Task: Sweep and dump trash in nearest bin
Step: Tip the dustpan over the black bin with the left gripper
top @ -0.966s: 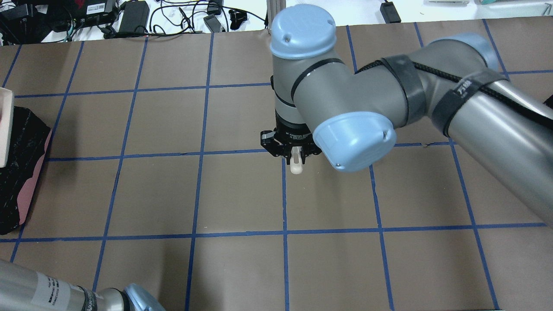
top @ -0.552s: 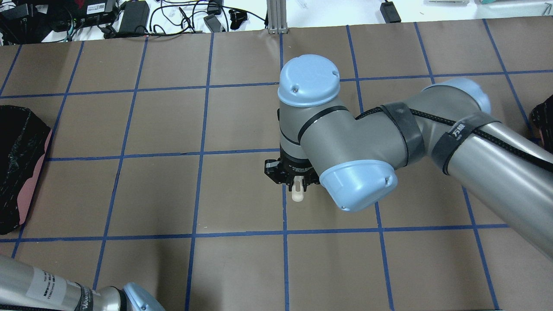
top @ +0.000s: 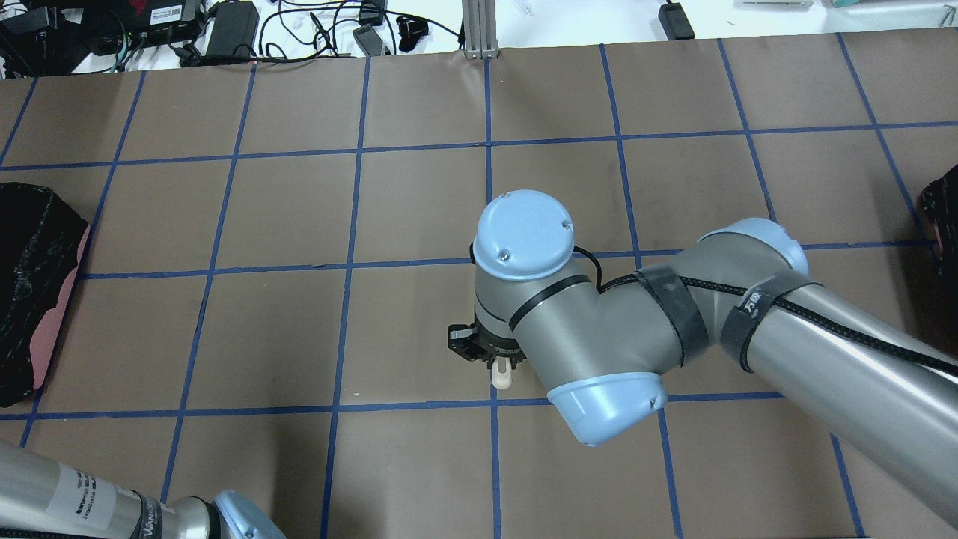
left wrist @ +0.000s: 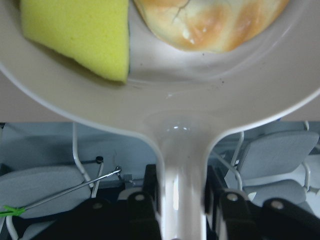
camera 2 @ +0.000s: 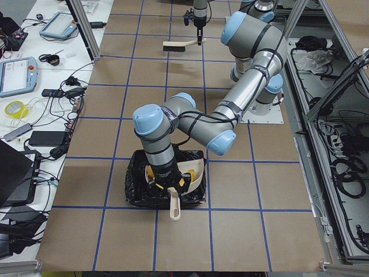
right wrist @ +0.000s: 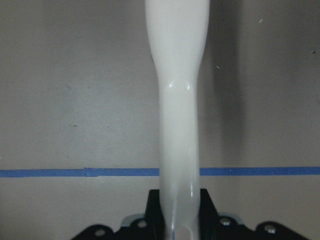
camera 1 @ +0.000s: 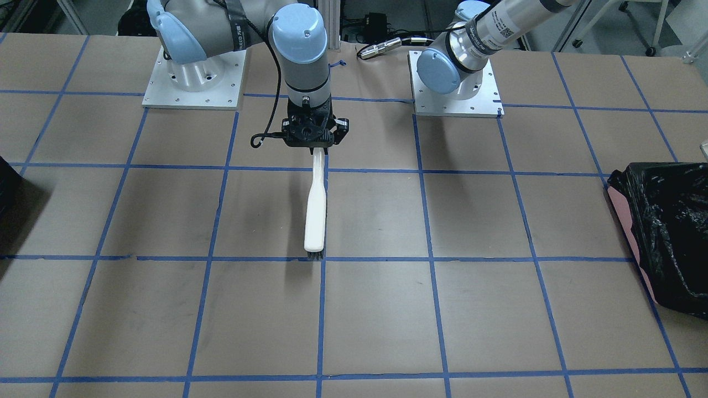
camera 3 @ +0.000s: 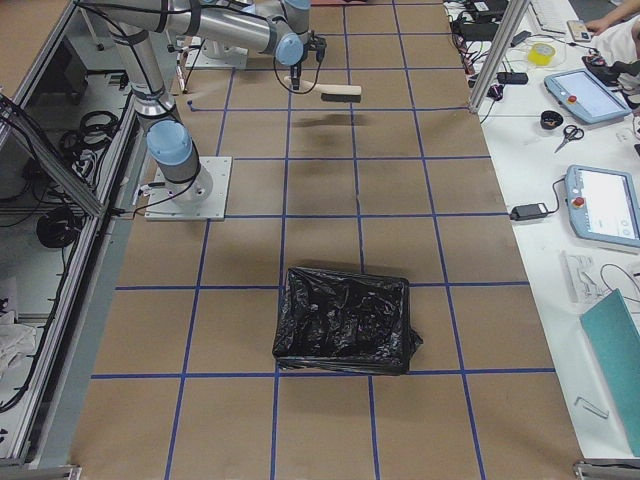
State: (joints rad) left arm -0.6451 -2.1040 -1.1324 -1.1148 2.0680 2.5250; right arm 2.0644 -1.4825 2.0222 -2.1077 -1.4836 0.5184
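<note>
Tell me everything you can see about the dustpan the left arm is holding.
The dustpan looks like glossy white plastic: a shallow scoop with one straight handle. The left gripper is shut on the handle, with jaws on either side. It hangs over the black-lined bin. A yellow sponge and a golden-brown lump lie in the scoop.

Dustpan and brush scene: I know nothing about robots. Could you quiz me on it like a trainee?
1. True or false: the right gripper is shut on the brush.
2. What does the left gripper hold at the bin? A) a dustpan B) a cup C) a plate
3. Fill in: the dustpan carries a golden-brown lump and a yellow ____.
Key: 1 true; 2 A; 3 sponge.
</note>
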